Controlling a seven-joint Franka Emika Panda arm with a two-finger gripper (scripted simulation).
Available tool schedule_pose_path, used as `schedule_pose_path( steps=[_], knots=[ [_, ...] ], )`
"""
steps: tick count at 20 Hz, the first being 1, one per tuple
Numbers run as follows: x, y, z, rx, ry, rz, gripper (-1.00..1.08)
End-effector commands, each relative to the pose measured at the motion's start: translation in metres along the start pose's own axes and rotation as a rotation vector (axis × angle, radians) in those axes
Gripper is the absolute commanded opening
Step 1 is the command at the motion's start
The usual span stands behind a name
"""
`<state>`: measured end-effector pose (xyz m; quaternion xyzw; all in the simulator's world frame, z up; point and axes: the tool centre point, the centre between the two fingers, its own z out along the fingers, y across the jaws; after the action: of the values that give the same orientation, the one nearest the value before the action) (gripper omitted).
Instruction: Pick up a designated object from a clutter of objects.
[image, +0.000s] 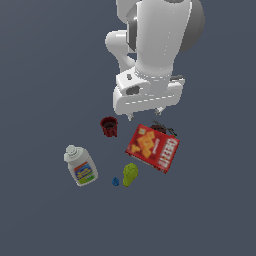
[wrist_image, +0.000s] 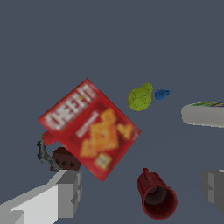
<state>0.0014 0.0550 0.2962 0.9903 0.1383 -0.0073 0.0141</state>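
Fingers (wrist_image: 70, 192) apart, wrist view alone shows wiry black rod (wrist_image: 42, 152) beside cracker box (wrist_image: 89, 129)

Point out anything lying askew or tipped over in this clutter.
The white bottle and the dark red cup both lie on their sides. The red cracker box lies flat and skewed, partly hiding the thin black rod.

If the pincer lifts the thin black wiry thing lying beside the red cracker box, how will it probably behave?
The thin black wiry thing looks very slim, so it is probably light and may slip out of a loose grip. In the wrist view it appears curved, so it may bend or swing. It lies close to the red cracker box and a small brown block, which it may nudge.
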Motion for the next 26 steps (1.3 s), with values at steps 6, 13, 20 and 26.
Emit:
schedule_pose_path(
  steps=[6,13,20,26],
  knots=[
    [-0.004,-0.032,0.034,-0.003,0.002,-0.207,1.0],
    [-0.016,-0.071,0.075,-0.004,0.006,-0.463,1.0],
    [-0.035,-0.108,0.113,-0.003,0.012,-0.721,1.0],
    [-0.056,-0.139,0.143,0.001,0.018,-0.942,1.0]
  ],
)
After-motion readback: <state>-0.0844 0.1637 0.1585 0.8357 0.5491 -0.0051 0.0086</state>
